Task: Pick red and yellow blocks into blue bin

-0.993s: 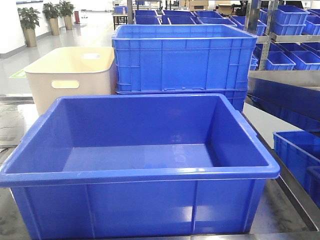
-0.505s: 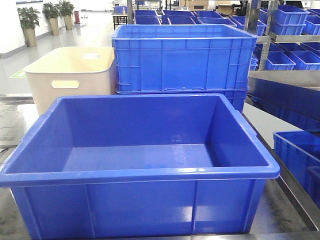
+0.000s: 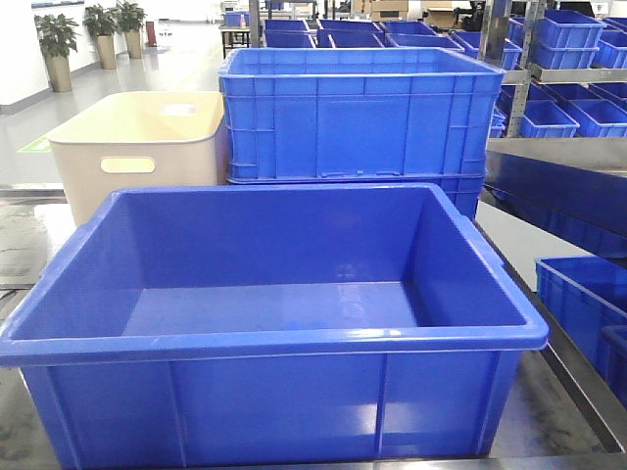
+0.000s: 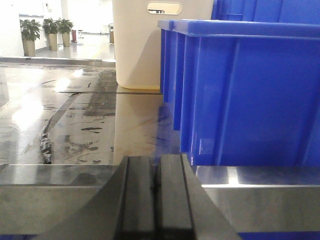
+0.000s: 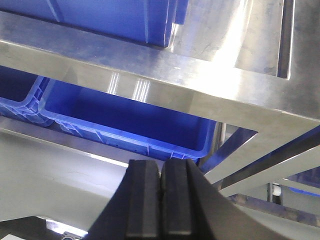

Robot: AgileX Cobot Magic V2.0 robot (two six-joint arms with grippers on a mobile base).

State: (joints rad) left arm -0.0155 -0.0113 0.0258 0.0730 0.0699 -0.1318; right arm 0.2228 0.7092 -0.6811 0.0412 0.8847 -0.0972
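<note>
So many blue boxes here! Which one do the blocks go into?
Look at the steel table at the very front. The blue bin on it is the nearest, widest box, with smooth sloping walls and a thick rolled rim, unlike the taller ribbed crate and beige tub behind it.

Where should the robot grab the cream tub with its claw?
Probably at the handle slot in the beige tub's near wall, coming from the front: the cutout faces the robot and gives an edge to hook, while the walls look smooth and wide.
</note>
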